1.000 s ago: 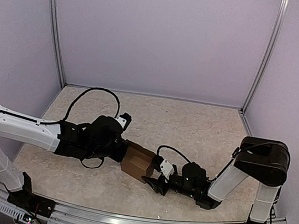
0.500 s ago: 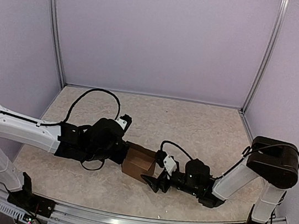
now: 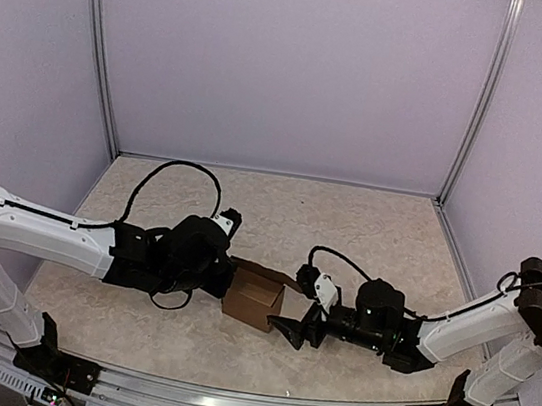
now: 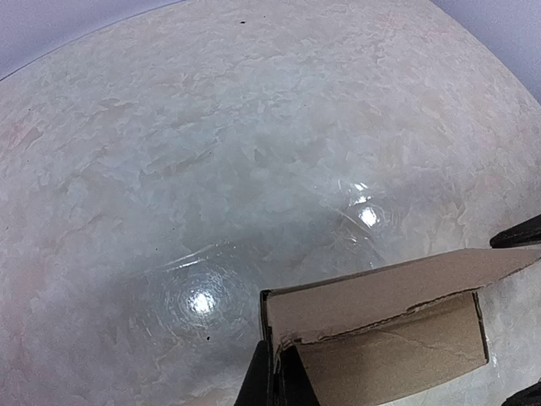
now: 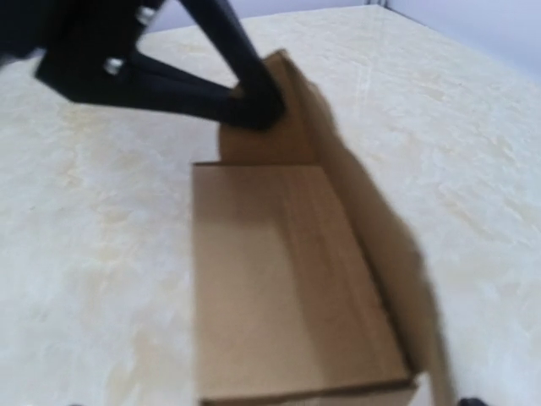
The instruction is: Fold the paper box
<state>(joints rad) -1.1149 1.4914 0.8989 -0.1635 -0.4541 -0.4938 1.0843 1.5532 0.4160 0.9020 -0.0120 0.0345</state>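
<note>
The paper box (image 3: 249, 301) is a small brown open box on the table between the arms, with one long flap standing up along its far side. My left gripper (image 3: 231, 278) is shut on the box's left wall at a corner. In the left wrist view its fingertips (image 4: 275, 372) pinch the cardboard edge of the box (image 4: 389, 338). The right wrist view looks into the box (image 5: 279, 288), with the left fingers (image 5: 245, 97) clamped on its far corner. My right gripper (image 3: 286, 328) is open just right of the box and not touching it. Its tips show apart at the left wrist view's right edge (image 4: 520, 233).
The table (image 3: 347, 234) is pale and marbled, with purple walls at the back and sides and metal corner posts (image 3: 101, 48). The left arm's cable (image 3: 170, 164) loops over the table behind the box. A metal rail (image 3: 223, 398) runs along the near edge.
My right gripper has drawn back to the right off the box and risen. The box's far flap now stands open toward the right. The left gripper keeps its grip.
</note>
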